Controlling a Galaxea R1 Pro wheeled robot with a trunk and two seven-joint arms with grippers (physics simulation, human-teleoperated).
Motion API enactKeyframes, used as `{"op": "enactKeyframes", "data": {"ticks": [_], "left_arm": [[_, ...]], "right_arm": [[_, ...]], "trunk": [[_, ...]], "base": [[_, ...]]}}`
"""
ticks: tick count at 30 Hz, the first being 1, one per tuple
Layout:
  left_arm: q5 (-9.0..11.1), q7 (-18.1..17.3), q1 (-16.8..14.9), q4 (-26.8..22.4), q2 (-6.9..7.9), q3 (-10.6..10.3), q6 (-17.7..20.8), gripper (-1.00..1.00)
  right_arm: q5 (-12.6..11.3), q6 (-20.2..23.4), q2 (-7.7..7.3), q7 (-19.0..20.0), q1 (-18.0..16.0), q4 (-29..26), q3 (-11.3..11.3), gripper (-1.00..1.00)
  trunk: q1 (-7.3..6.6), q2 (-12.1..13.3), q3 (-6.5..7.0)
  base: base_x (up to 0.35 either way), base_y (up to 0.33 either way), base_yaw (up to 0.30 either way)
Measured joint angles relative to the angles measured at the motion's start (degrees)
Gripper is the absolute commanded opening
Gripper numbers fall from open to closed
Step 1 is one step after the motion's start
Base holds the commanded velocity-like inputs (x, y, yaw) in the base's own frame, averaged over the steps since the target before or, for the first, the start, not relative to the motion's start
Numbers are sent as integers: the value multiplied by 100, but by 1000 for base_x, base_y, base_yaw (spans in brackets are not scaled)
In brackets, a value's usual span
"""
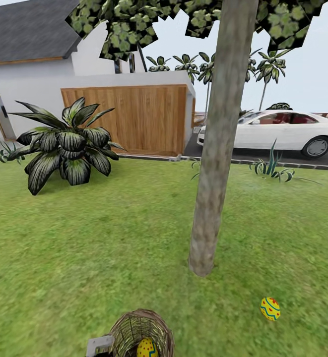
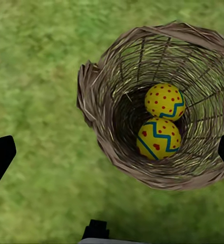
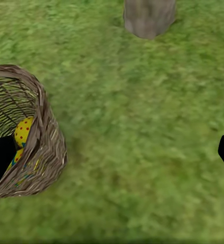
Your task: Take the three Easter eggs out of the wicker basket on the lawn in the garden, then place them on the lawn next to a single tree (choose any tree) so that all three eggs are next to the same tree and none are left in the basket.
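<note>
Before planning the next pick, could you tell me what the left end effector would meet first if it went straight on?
Probably the wicker basket, at its near rim or wall, or the lawn just beside it; the depth is unclear.

Open lawn [image 1: 109, 238]: unobstructed grass on all sides of the tree [image 1: 216, 163] trunk, with one egg on the grass [image 1: 270, 308] lying near its base, apart from the trunk. Wicker basket [image 2: 158, 107]: mouth open from above, interior ringed by deep woven walls, floor taken up by two eggs in the basket [image 2: 160, 122] touching each other; bare grass surrounds the basket outside, and clear ground lies between it and the trunk. Broad-leaved plant [image 1: 67, 144], wooden fence [image 1: 129, 119] and white car [image 1: 283, 130]: at the far lawn edge, well apart from trunk and basket.
</note>
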Motion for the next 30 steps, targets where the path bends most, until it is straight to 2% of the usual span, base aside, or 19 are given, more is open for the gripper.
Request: {"op": "enactKeyframes", "data": {"ticks": [16, 23, 26, 29, 30], "left_arm": [[1, 34, -2, -25, -11, 1, 13, 100], [-32, 385, -10, -47, -36, -7, 74, 100], [-50, 769, -14, -283, -72, -92, 376, 100], [-230, 1072, -10, -1010, -100, -253, 953, 100], [-389, 1177, -8, -1508, -107, -298, 1376, 100]], "right_arm": [[0, 0, 2, 0, 0, 7, 0, 100], [0, 0, 7, 0, 0, 5, 0, 100], [0, 0, 4, 0, 0, 2, 0, 100], [0, 0, 9, 0, 0, 1, 0, 100], [0, 0, 12, 0, 0, 0, 2, 100]], "trunk": [[0, 0, 0], [0, 0, 0], [0, 0, 0], [0, 0, 1], [0, 0, 2]], "base": [[-27, 43, 0], [-2, 4, 0], [0, 0, 0], [0, 0, 0], [0, 0, 0]]}}
